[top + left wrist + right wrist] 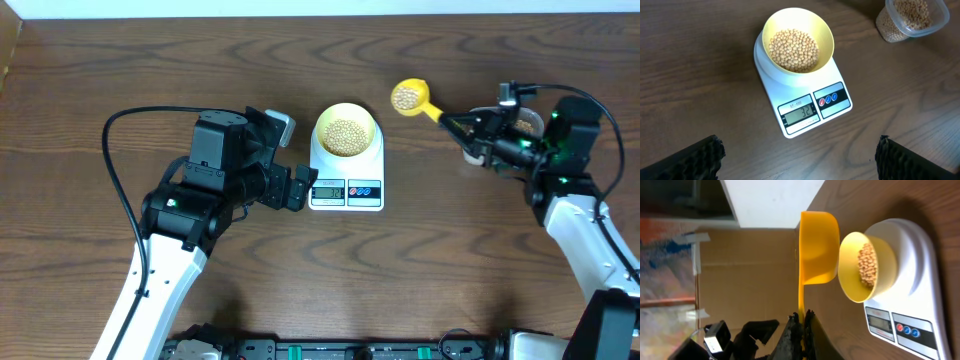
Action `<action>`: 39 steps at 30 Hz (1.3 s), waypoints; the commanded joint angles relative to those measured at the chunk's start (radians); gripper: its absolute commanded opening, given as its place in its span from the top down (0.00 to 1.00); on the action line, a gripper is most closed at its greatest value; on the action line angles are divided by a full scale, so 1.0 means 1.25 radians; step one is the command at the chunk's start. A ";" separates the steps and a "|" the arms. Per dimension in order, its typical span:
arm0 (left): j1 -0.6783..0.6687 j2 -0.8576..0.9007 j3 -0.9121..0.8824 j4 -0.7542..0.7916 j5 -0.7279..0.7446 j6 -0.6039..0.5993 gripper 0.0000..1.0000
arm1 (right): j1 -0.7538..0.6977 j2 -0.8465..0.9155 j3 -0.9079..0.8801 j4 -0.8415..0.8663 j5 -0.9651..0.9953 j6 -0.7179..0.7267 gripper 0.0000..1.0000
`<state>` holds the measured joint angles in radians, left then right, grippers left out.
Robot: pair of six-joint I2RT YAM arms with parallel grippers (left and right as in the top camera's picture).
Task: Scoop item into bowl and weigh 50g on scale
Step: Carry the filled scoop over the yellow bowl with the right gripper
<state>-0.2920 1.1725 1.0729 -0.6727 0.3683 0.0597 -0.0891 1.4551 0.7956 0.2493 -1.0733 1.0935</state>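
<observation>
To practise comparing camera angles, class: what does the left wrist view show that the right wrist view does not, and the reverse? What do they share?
Only the left wrist view: the display legibly reading 32, and a clear tub of beans on the table.

Only the right wrist view: the yellow scoop, its handle gripped by the right gripper, its cup beside the bowl.

Both: the pale yellow bowl holding beans, sitting on the white scale.

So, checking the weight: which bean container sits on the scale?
The pale yellow bowl; the scoop is in the right hand, the clear tub on the table.
</observation>
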 commanded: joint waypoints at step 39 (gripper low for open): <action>-0.002 0.002 -0.002 0.001 0.007 0.008 0.01 | 0.223 0.002 0.001 0.031 0.273 -0.323 0.99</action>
<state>-0.2920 1.1725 1.0729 -0.6731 0.3683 0.0597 0.1772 1.4559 0.7956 0.2825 -0.7494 0.7677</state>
